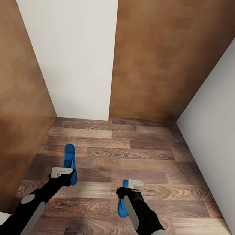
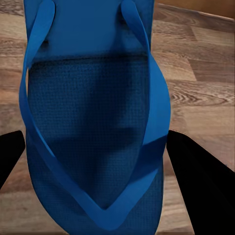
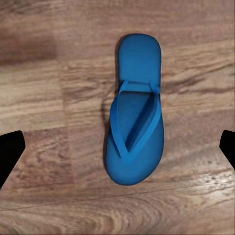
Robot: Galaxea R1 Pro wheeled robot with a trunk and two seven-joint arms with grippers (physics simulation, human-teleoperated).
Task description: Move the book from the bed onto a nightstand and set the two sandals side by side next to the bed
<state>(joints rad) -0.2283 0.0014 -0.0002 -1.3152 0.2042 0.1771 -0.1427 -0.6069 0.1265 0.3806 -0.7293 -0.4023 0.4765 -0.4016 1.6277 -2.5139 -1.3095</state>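
Of two bright blue sandals, only the right one lies on the wood-plank floor (image 1: pixel 134 154). The left sandal (image 1: pixel 69 154) (image 2: pixel 93 122) sits between the fingers of my left gripper (image 1: pixel 63 172) (image 2: pixel 96 147). Both black fingers (image 2: pixel 196 171) press its side edges, so that gripper is shut on it. The right sandal (image 1: pixel 121 207) (image 3: pixel 134 122) lies flat under my right gripper (image 1: pixel 135 183) (image 3: pixel 122 147). That gripper hangs above it, open wide, and its fingertips (image 3: pixel 10 152) stand well clear of the sandal. The book, the bed and the nightstand are out of view.
I stand in a narrow corner. A brown wooden surface (image 1: pixel 7 115) closes the left side, and a white wall (image 1: pixel 75 50) and brown wooden panel (image 1: pixel 168 57) stand ahead. Another white wall (image 1: pixel 221 130) bounds the right. Bare floor lies ahead of the sandals.
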